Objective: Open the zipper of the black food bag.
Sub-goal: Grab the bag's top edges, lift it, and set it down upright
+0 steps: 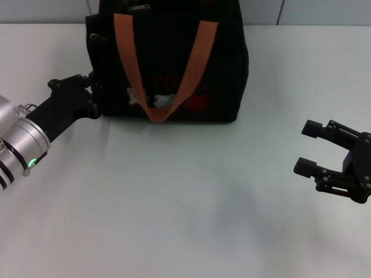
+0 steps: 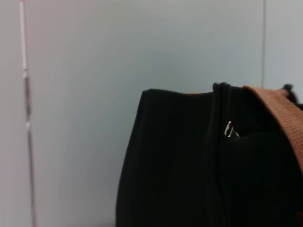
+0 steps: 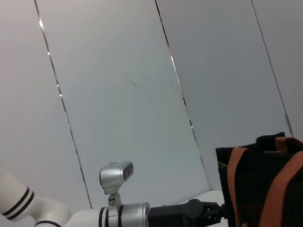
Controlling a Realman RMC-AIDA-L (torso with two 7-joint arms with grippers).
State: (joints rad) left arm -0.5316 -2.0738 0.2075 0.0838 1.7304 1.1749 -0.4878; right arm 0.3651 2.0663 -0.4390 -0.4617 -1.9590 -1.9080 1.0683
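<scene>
The black food bag [image 1: 168,58] stands upright at the back of the table, one orange-brown strap handle [image 1: 194,63] hanging down its front over the bear patches. In the left wrist view its side panel [image 2: 175,165] fills the lower right of the frame, and a small silvery zipper pull [image 2: 229,129] hangs near the top edge. My left gripper [image 1: 93,95] presses against the bag's lower left side. The right wrist view shows that same left gripper [image 3: 210,213] beside the bag [image 3: 258,189]. My right gripper [image 1: 307,149] hovers open far to the right, holding nothing.
The white table [image 1: 185,202] stretches in front of the bag. A pale panelled wall [image 3: 142,94] stands behind it. The bag's top reaches the upper edge of the head view.
</scene>
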